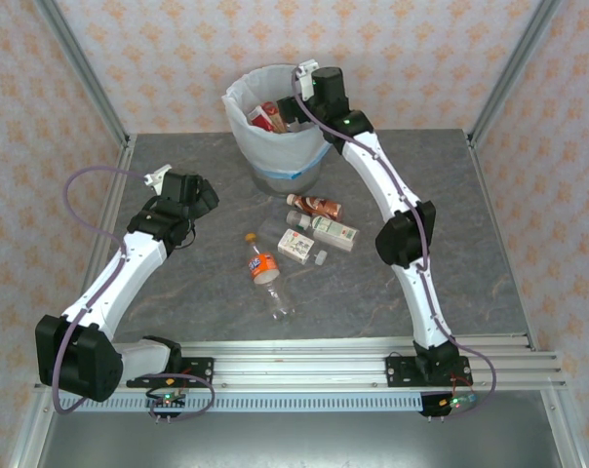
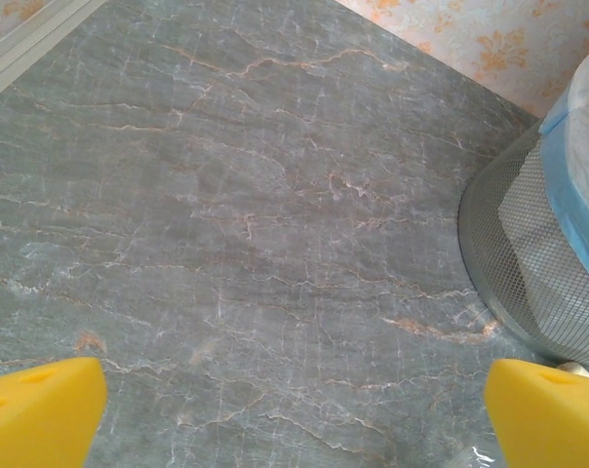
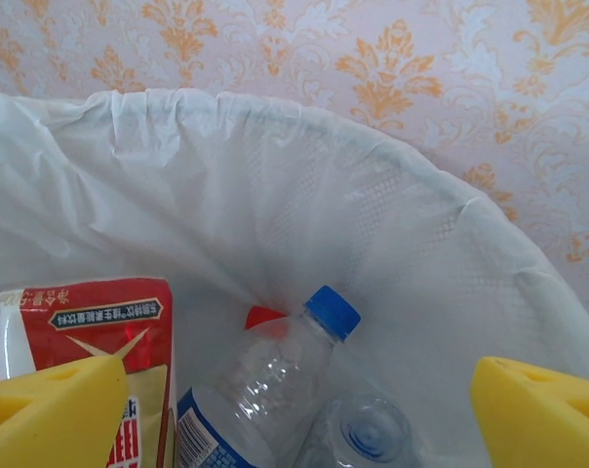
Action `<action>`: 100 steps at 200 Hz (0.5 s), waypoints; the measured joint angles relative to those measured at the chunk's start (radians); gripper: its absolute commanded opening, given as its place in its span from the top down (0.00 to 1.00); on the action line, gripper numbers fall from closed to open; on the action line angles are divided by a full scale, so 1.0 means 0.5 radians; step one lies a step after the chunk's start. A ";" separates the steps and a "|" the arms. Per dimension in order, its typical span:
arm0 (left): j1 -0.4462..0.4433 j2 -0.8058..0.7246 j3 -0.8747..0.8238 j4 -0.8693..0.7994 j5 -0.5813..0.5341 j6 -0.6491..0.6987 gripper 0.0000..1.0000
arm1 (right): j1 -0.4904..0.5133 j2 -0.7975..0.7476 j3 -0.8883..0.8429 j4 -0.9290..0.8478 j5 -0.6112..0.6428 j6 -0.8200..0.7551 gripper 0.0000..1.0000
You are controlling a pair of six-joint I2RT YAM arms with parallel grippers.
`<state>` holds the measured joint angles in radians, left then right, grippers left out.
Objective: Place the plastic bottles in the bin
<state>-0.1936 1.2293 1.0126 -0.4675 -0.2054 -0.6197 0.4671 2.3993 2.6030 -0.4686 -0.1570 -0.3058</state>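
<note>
Over the bin (image 1: 275,146) the right gripper (image 3: 299,414) hangs wide and empty, left gripper (image 2: 294,409) wide too; withdrawing may snag the liner (image 3: 275,195), clearance unclear, and bottles (image 1: 263,265) on the desk (image 1: 470,244) could roll if nudged

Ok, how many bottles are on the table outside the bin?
4: the brown-label bottle nearest the bin, the white-green-label bottle beside it, the clear bottle with the white label, the orange-label bottle farthest from the bin.
</note>
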 measured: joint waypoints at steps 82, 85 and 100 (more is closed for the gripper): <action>0.000 0.010 0.000 0.003 0.095 -0.001 0.00 | 0.000 -0.166 0.001 -0.238 -0.069 -0.072 0.01; 0.000 0.010 0.000 0.005 0.099 0.000 0.00 | 0.000 -0.171 0.001 -0.246 -0.072 -0.075 0.01; 0.000 0.012 0.000 0.017 0.134 -0.001 0.00 | 0.000 -0.195 0.001 -0.305 -0.087 -0.098 0.01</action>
<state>-0.1936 1.2354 1.0126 -0.4591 -0.1387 -0.6201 0.4671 2.3020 2.6034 -0.6212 -0.2005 -0.3546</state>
